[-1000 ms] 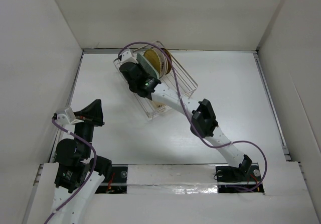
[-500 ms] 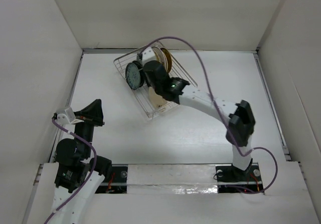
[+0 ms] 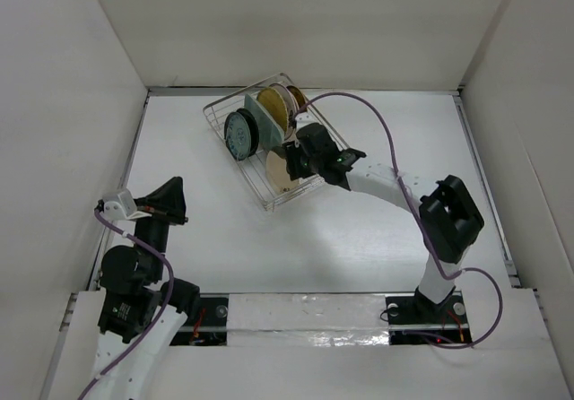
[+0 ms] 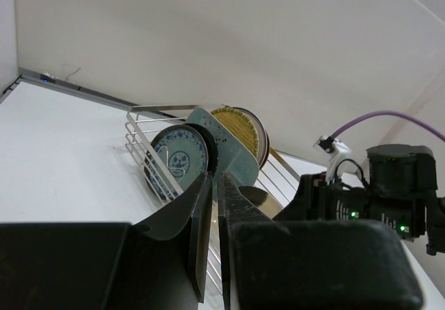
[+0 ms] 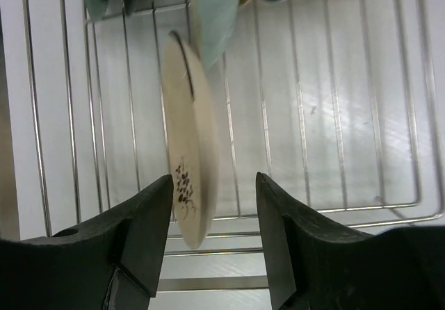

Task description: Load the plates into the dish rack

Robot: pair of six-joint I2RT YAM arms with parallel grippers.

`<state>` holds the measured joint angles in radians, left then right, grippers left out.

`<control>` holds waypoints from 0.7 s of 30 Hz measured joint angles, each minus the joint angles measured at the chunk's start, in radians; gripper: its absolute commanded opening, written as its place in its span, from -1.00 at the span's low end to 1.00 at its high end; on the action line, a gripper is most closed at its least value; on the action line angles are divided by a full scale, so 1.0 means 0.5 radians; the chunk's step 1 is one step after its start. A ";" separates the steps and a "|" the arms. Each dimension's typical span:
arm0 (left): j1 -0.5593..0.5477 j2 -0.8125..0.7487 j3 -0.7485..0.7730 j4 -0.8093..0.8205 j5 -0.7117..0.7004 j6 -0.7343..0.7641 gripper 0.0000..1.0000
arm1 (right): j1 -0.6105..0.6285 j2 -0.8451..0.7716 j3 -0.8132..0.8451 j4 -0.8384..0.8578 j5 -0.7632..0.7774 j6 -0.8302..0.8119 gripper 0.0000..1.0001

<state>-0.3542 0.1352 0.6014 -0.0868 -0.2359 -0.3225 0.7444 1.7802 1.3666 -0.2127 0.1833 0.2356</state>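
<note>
The silver wire dish rack (image 3: 305, 180) stands at the table's back middle. In it, on edge, stand a teal patterned plate (image 3: 240, 135), a pale green rectangular plate (image 3: 267, 124), a brown-and-gold plate (image 3: 278, 104) and a cream plate (image 3: 280, 169). My right gripper (image 3: 294, 158) is open over the rack's near end. In the right wrist view the cream plate (image 5: 188, 185), with dark marks, stands between the open fingers (image 5: 149, 213), close to the left one, and no pad presses on it. My left gripper (image 3: 172, 194) is shut and empty at the near left, far from the rack.
White walls close the table on three sides. The left wrist view shows the rack (image 4: 139, 143) with the teal plate (image 4: 179, 158), the green plate (image 4: 236, 153) and the right arm (image 4: 389, 185) beyond my shut fingers. Rack wires (image 5: 334, 115) lie under the right gripper.
The right gripper moved from the rack's far left end back toward its near right side, and its elbow swung right. The teal plate now stands in the rack. The left arm stayed still.
</note>
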 measured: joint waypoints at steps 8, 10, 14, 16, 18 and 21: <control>0.000 0.037 0.000 0.000 0.002 0.000 -0.88 | 0.005 0.046 -0.008 -0.009 -0.121 0.029 -0.85; 0.000 0.042 -0.002 0.000 0.001 0.000 -0.88 | 0.003 0.069 0.008 -0.020 -0.067 0.011 -1.00; 0.000 0.048 -0.002 0.000 0.001 0.000 -0.88 | -0.002 0.092 0.023 -0.042 0.022 0.005 -1.00; 0.000 0.057 -0.002 0.000 0.002 0.000 -0.88 | 0.025 0.092 0.027 -0.046 0.077 -0.007 -1.00; 0.000 0.067 -0.002 0.000 0.002 0.000 -0.88 | 0.048 0.092 0.040 -0.060 0.143 -0.018 -1.00; 0.000 0.078 -0.002 0.000 0.002 0.000 -0.88 | 0.092 0.091 0.117 -0.109 0.279 -0.076 -1.00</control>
<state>-0.3542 0.1741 0.6003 -0.0868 -0.2352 -0.3225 0.7906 1.8256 1.4250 -0.2672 0.3229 0.1974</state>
